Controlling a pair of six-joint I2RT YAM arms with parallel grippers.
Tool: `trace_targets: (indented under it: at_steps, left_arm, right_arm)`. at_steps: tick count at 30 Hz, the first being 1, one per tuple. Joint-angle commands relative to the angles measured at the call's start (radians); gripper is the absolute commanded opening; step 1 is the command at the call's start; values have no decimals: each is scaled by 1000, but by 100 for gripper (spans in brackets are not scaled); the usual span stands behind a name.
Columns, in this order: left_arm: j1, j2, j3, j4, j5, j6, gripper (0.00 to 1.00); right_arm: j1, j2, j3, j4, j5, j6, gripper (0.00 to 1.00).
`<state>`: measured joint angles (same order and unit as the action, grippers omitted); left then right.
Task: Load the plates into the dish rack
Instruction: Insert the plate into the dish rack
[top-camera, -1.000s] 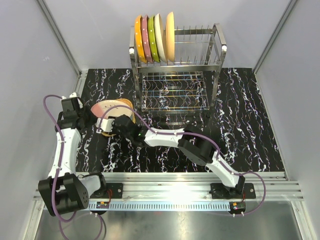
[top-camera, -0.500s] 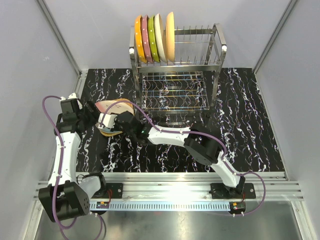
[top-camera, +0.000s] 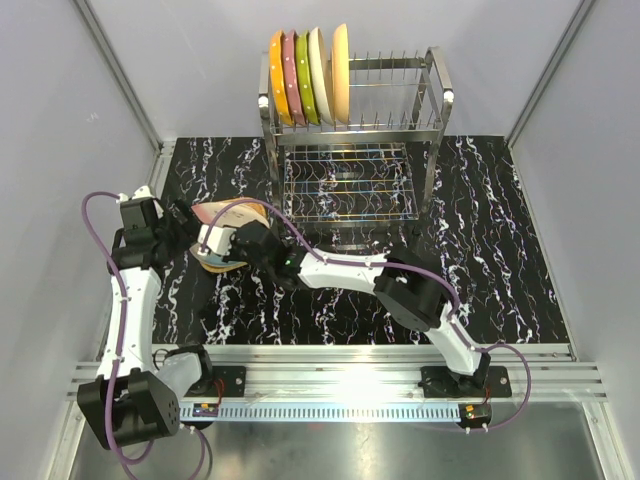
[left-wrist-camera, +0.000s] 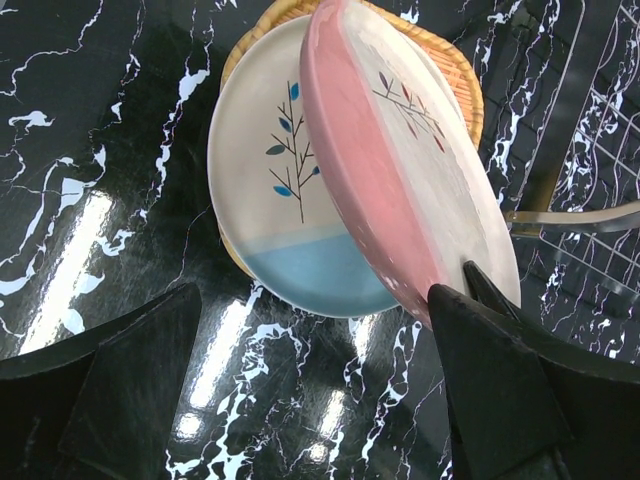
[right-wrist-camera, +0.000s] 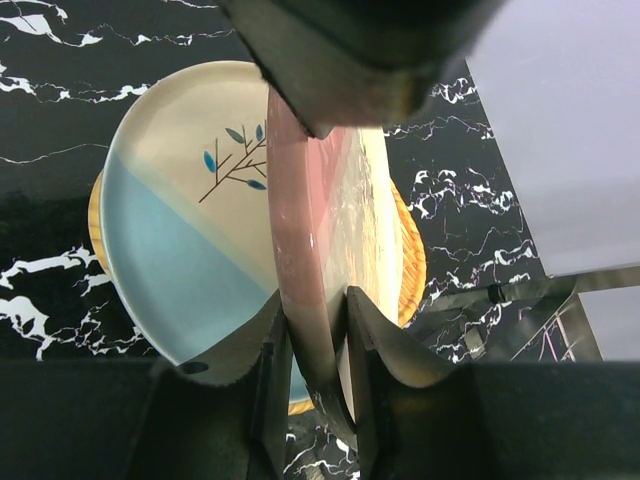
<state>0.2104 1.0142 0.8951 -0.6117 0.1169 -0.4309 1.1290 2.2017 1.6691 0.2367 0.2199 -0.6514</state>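
The right gripper (right-wrist-camera: 315, 335) is pinching the rim of a round pink-and-cream twig-painted plate (right-wrist-camera: 305, 230), standing it on edge over a flat cream-and-blue plate (right-wrist-camera: 170, 230), while the left gripper (left-wrist-camera: 330, 290) is gaping wide, empty.

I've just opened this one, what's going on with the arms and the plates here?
The right end effector is pinching the rim of a pink plate, which is tipped up on edge over a blue-and-cream plate lying on the left side of the table. The left end effector hangs open close by, gripping nothing. Five plates already stand in the upper tier of the dish rack.
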Motion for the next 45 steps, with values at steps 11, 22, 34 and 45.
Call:
trace_targets:
  at_steps: [11, 22, 34, 45]
  left_arm:
    - [21, -54, 28, -17, -191, -32, 99]
    - [38, -26, 25, -17, -163, -31, 99]
    - [38, -23, 24, -19, -161, -32, 99]
    - [40, -17, 22, -17, -137, -26, 99]
  right_arm:
    - [-5, -237, -115, 67, 10, 81, 0]
    - [-5, -289, -111, 75, 12, 71, 0]
    - [-5, -333, -101, 33, 4, 160, 0]
    - [-6, -361, -89, 1, -10, 197, 0]
